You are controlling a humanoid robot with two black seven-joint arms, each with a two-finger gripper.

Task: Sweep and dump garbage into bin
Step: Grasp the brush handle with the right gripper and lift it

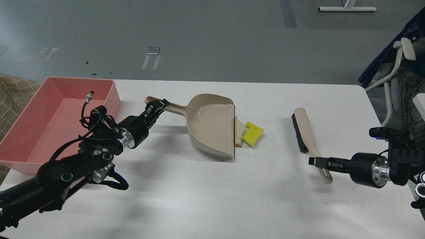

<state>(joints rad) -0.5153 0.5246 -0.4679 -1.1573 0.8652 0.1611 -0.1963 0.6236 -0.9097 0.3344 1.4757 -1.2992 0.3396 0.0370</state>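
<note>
Beside the dustpan (209,124) mouth, touching its right edge: bread slice (238,132), sponge piece (253,133) against it. Left of the dustpan: left gripper (158,105) clamped on its handle; pink bin (56,116) further left. Right of it: brush (307,134), right gripper (313,161) at its handle, grip cannot be told.

The garbage — a white bread slice (238,132) with tan crust and a yellow sponge piece (253,133) — lies touching, mid-worktop. The bin (112,96) — a shallow pink tub — sits upright at the worktop's far left.
</note>
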